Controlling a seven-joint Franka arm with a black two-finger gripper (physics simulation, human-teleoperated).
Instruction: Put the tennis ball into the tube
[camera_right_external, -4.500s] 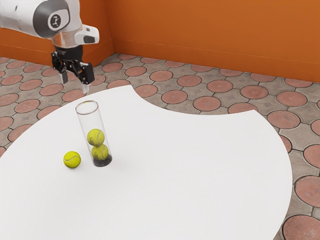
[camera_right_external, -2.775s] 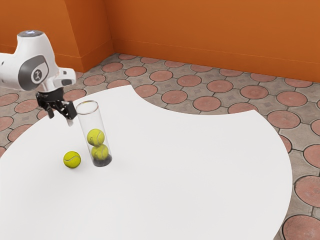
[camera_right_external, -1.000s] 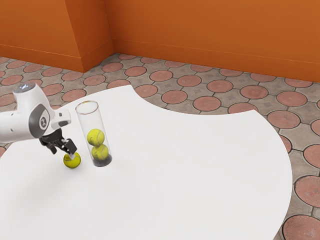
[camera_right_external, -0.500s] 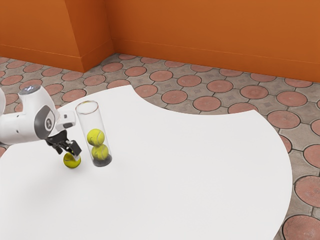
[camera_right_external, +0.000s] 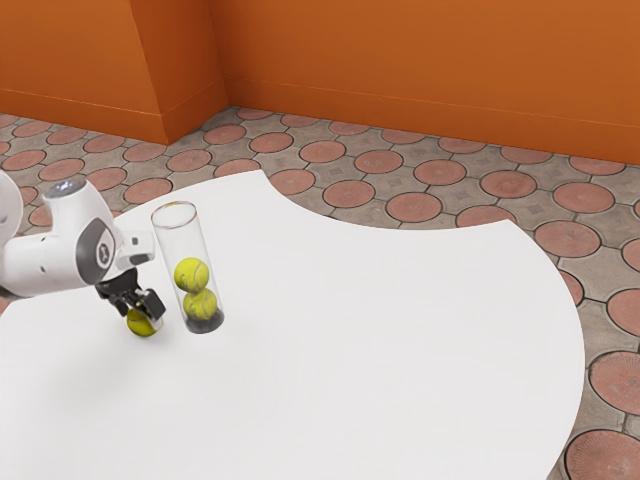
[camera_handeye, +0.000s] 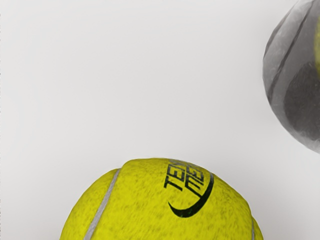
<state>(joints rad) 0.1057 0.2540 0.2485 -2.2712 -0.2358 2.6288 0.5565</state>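
Tube (camera_right_external: 184, 240) upright, two balls (camera_right_external: 191, 275) inside. Tennis ball (camera_right_external: 139, 324) on table (camera_right_external: 350, 350) beside tube, gripper (camera_right_external: 144, 316) down over it, can't tell if clamped. Lift and insertion left.

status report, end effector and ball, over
End effector down at loose tennis ball. Ball on white table, beside clear tube. Two balls inside, space above. Mouth unobstructed.

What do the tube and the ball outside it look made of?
The tube looks like smooth, clear plastic, possibly glass: two balls show through its wall. The ball outside seems felt-covered: a matte, speckled yellow surface with a pale seam.
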